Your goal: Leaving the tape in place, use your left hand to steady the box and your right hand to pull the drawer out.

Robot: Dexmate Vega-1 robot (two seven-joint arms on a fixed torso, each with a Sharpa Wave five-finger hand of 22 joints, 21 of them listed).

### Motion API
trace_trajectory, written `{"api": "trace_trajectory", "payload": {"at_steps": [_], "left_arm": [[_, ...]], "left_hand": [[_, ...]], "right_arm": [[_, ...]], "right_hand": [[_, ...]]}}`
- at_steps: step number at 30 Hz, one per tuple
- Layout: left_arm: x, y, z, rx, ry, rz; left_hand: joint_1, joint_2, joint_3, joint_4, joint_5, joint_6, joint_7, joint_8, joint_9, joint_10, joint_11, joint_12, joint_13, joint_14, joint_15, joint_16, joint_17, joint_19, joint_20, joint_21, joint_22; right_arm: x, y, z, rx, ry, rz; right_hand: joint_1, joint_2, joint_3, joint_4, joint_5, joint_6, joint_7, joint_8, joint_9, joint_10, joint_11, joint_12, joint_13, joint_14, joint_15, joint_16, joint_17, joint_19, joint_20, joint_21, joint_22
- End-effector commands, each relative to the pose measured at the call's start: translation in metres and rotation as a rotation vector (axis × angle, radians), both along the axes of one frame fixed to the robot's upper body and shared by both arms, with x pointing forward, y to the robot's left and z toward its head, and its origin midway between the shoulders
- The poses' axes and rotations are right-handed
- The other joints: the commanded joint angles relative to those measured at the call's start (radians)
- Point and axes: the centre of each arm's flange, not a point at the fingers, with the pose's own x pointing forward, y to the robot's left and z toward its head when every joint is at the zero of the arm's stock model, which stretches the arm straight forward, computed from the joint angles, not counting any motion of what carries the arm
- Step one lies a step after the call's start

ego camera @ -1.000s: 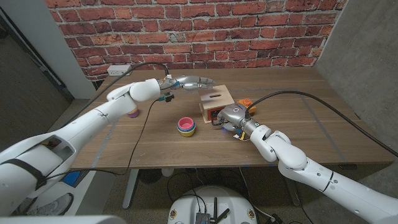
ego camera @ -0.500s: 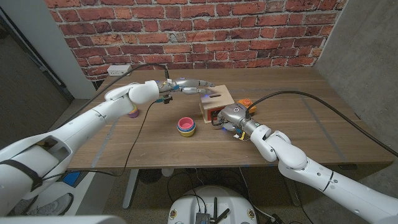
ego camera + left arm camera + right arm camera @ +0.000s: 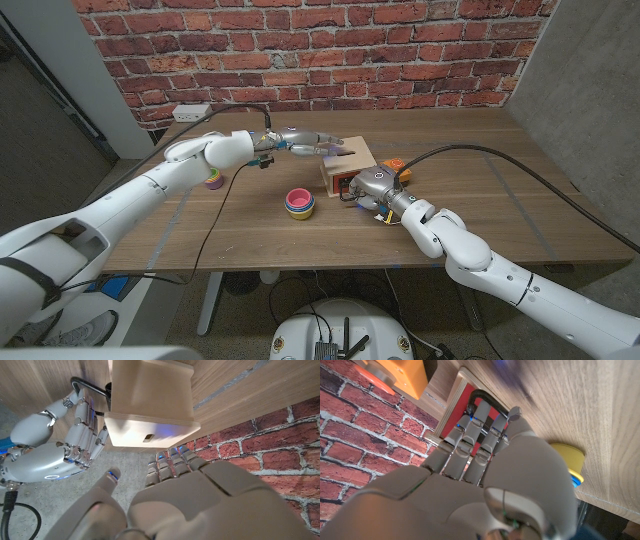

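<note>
Drawer [image 3: 470, 407] remains closed; my right hand [image 3: 368, 187] hooks its handle at the box's [image 3: 348, 160] 6 o'clock, left hand [image 3: 305, 142] spread, not yet steadying.

One wooden box [image 3: 347, 160] stands on the worktop [image 3: 500, 215], right of the middle. It has one red drawer front with one black handle [image 3: 487, 396], seen in the right wrist view.

One stack of coloured cups [image 3: 299, 203] sits near the box, to its left; how many cups are nested in it cannot be told.

One orange object [image 3: 397, 166] lies just right of the box; what it is cannot be told.

One small purple and yellow object [image 3: 214, 180] sits at the left, partly behind the left arm.

Two robot hands are present: the left hand [image 3: 305, 143] at the box's far left top and the right hand [image 3: 368, 187] at its front.

One white power outlet [image 3: 192, 111] sits at the worktop's far left edge.
</note>
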Motion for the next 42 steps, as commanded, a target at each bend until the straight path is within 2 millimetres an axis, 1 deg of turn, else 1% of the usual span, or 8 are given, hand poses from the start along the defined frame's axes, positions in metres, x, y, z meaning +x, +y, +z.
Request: {"api": "trace_trajectory", "payload": {"at_steps": [1, 7, 9, 11, 12, 15, 28, 42], "left_arm": [[-0.003, 0.006, -0.001, 0.038, -0.03, 0.021], [-0.006, 0.009, -0.003, 0.051, -0.032, 0.02], [-0.006, 0.01, -0.004, 0.052, -0.032, 0.021], [-0.007, 0.011, -0.004, 0.051, -0.031, 0.022], [-0.008, 0.012, -0.005, 0.051, -0.033, 0.023], [-0.009, 0.013, -0.006, 0.054, -0.031, 0.027], [-0.013, 0.02, -0.01, 0.057, -0.028, 0.033], [-0.013, 0.019, -0.013, 0.068, -0.022, 0.034]], "left_hand": [[-0.009, 0.072, -0.001, 0.008, 0.005, -0.004, 0.002, 0.005, 0.001, -0.01, 0.0, -0.006, -0.001, -0.01, -0.048, -0.001, 0.001, -0.01, -0.171, -0.002, 0.005], [-0.008, 0.072, -0.003, 0.011, 0.006, 0.007, -0.003, 0.01, 0.0, -0.006, -0.006, -0.001, -0.001, -0.008, -0.052, 0.002, 0.001, -0.011, -0.17, 0.0, 0.004], [-0.007, 0.072, -0.004, 0.013, 0.006, 0.012, -0.006, 0.012, 0.0, -0.002, -0.016, 0.002, -0.001, -0.008, -0.054, 0.003, 0.001, -0.012, -0.171, 0.002, 0.004], [-0.006, 0.072, -0.005, 0.013, 0.006, 0.02, -0.013, 0.015, 0.0, -0.002, -0.019, 0.002, -0.001, -0.007, -0.059, 0.004, 0.0, -0.012, -0.171, 0.002, 0.004], [-0.006, 0.072, -0.005, 0.014, 0.007, 0.023, -0.015, 0.015, 0.0, -0.003, -0.026, 0.002, -0.001, -0.007, -0.061, 0.004, 0.0, -0.012, -0.171, 0.003, 0.004], [-0.005, 0.072, -0.005, 0.014, 0.007, 0.025, -0.017, 0.015, 0.0, -0.003, -0.029, 0.003, -0.001, -0.006, -0.066, 0.005, 0.0, -0.012, -0.172, 0.003, 0.004], [0.0, 0.075, -0.004, 0.012, 0.008, 0.039, -0.018, 0.018, 0.0, 0.006, -0.034, 0.006, -0.001, 0.001, -0.071, 0.007, -0.001, -0.009, -0.169, 0.006, 0.003], [0.006, 0.077, 0.001, 0.007, 0.009, 0.058, -0.022, 0.021, 0.0, 0.021, -0.035, 0.01, -0.001, 0.014, -0.077, 0.009, -0.002, 0.001, -0.17, 0.009, 0.003]], "right_arm": [[0.0, 0.002, 0.0, -0.002, -0.001, -0.004], [-0.002, 0.003, -0.001, -0.002, -0.001, -0.005], [-0.002, 0.003, -0.001, -0.001, 0.001, -0.005], [-0.002, 0.003, -0.002, -0.003, 0.001, -0.004], [-0.002, 0.003, -0.002, -0.003, 0.001, -0.003], [-0.002, 0.004, -0.001, -0.004, 0.0, -0.001], [-0.004, 0.006, -0.001, -0.009, -0.004, 0.008], [-0.005, 0.006, -0.002, -0.002, 0.0, 0.004]], "right_hand": [[0.001, 0.009, 0.0, 0.001, 0.003, 0.007, 0.003, 0.003, 0.006, 0.011, 0.003, -0.004, 0.004, 0.013, -0.065, -0.003, 0.004, 0.003, -0.128, 0.004, 0.004], [0.0, 0.01, 0.001, 0.001, 0.004, 0.009, 0.003, 0.002, 0.004, 0.01, 0.003, -0.005, 0.004, 0.014, -0.065, -0.007, 0.007, 0.004, -0.128, 0.004, 0.004], [-0.001, 0.011, 0.001, 0.002, 0.003, 0.009, 0.003, 0.001, 0.002, 0.01, 0.002, -0.006, 0.003, 0.015, -0.064, -0.007, 0.009, 0.004, -0.128, 0.004, 0.004], [0.0, 0.01, 0.0, 0.0, 0.003, 0.012, 0.004, 0.001, 0.001, 0.011, 0.003, -0.005, 0.004, 0.017, -0.065, -0.007, 0.011, 0.004, -0.127, 0.004, 0.004], [0.0, 0.011, 0.001, 0.001, 0.004, 0.012, 0.004, 0.0, 0.001, 0.011, 0.003, -0.005, 0.004, 0.016, -0.065, -0.009, 0.011, 0.004, -0.128, 0.004, 0.004], [-0.003, 0.011, 0.001, 0.001, 0.003, 0.008, 0.003, -0.001, 0.003, 0.009, 0.003, -0.007, 0.003, 0.018, -0.064, -0.01, 0.014, 0.002, -0.128, 0.003, 0.004], [-0.007, 0.012, 0.002, 0.001, 0.002, 0.009, 0.003, -0.004, 0.001, 0.01, 0.002, -0.007, 0.004, 0.019, -0.064, -0.02, 0.022, 0.002, -0.127, 0.002, 0.004], [-0.011, 0.015, 0.004, 0.001, 0.002, 0.015, 0.003, -0.004, 0.002, 0.012, 0.002, -0.007, 0.004, 0.023, -0.064, -0.026, 0.029, 0.001, -0.127, 0.002, 0.004]]}}
